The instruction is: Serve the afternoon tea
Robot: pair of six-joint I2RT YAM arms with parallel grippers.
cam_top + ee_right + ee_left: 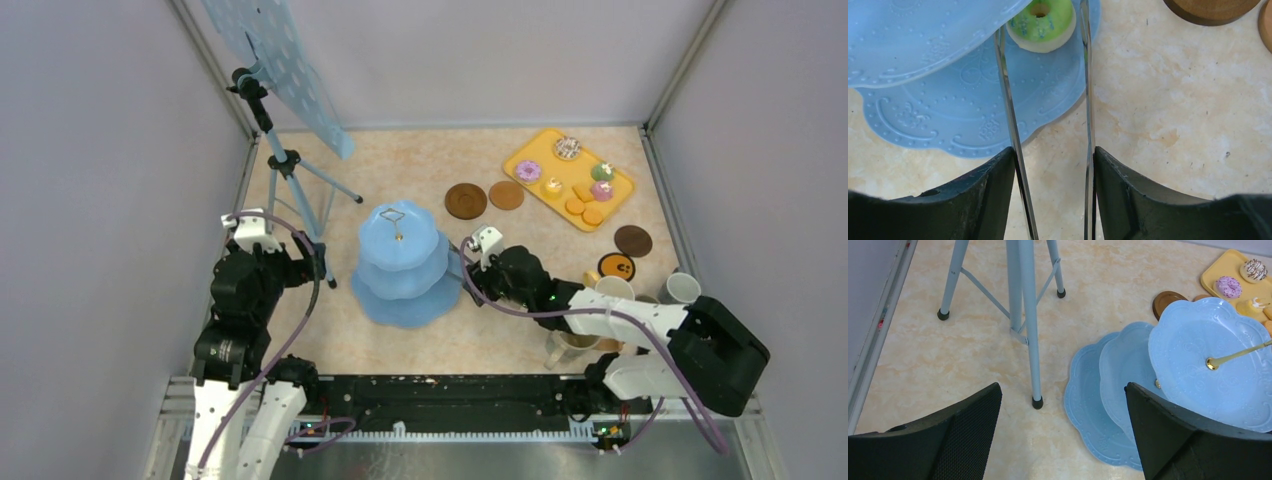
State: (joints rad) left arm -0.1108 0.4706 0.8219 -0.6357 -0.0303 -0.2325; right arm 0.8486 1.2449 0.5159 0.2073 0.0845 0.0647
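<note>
A blue three-tier stand (400,262) stands mid-table and also shows in the left wrist view (1198,340). My right gripper (1053,152) is part open around the metal tongs (1008,100) at the stand's right side (476,268). The tong arms run either side of a green donut (1043,22) lying on the bottom tier (948,115); their tips are out of view. My left gripper (1063,390) (300,268) is open and empty, left of the stand. Donuts (528,170), cupcakes (602,172) and orange biscuits (583,205) lie on the yellow tray (520,155).
A light-blue tripod (290,170) holding a dotted board stands left of the stand, its legs close ahead in the left wrist view (1023,315). Brown coasters (465,200) lie behind the stand and at right (632,240). Mugs (614,288) cluster by the right arm. Walls enclose the table.
</note>
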